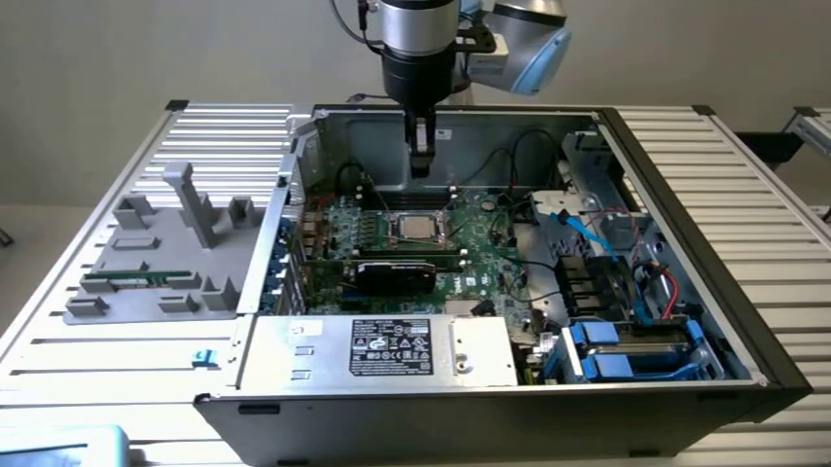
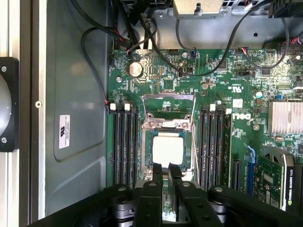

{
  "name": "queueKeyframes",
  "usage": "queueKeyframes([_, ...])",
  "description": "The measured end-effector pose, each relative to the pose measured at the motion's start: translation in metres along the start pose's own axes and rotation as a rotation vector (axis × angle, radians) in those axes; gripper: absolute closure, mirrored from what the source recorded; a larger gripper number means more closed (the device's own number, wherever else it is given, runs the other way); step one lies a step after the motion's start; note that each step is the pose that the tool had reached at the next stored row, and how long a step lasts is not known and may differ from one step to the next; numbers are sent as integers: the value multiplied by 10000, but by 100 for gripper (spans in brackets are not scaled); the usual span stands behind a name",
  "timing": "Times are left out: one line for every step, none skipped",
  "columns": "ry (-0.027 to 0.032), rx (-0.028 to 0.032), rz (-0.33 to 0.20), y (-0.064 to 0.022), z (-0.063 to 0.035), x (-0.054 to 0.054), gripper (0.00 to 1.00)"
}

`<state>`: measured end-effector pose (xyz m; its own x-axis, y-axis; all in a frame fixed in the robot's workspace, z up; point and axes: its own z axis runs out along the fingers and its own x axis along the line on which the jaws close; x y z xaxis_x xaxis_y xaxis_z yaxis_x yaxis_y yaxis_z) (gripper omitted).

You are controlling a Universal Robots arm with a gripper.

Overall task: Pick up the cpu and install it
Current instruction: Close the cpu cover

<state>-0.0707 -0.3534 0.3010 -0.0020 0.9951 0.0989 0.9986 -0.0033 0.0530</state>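
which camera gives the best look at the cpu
The wrist view. It looks straight down on the cpu, so its pale square top shows large and whole in the socket on the green board. The exterior view shows the cpu as a small pale square deep inside the case.

robot lab: open computer case (image 1: 454,428) on slatted bench (image 1: 740,165)

Plain grey-beige wall (image 1: 130,49) behind — ribbed white table (image 1: 727,195), even light.

Cpu (image 2: 167,149) (image 1: 418,228) – pale silver square, lying flat, seated in motherboard socket
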Motion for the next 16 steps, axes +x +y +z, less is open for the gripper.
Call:
queueKeyframes([1, 0, 0, 0, 0, 0, 88])
queueKeyframes([0, 0, 0, 0, 0, 0, 88])
queueKeyframes([-3, 1, -1, 5, 0, 0, 89])
queueKeyframes([-3, 1, -2, 30, 1, 1, 89])
queueKeyframes([-3, 1, 0, 69, 4, 0, 89])
queueKeyframes([-1, 0, 0, 107, 6, 0, 89])
queueKeyframes([-2, 0, 0, 151, 8, 0, 89])
queueKeyframes([-1, 0, 0, 193, 11, 0, 89])
queueKeyframes([-2, 0, 0, 242, 14, -1, 89])
queueKeyframes([-1, 0, 0, 283, 18, -1, 89])
queueKeyframes([-1, 0, 0, 332, 22, -1, 89])
queueKeyframes([0, -1, 0, 376, 27, -1, 89])
queueKeyframes([-1, 0, 0, 420, 33, -2, 89])
queueKeyframes([0, -1, 0, 456, 40, -3, 89])
queueKeyframes([0, -12, -1, 485, 48, -3, 89])
queueKeyframes([-1, -32, -2, 512, 57, -3, 89])
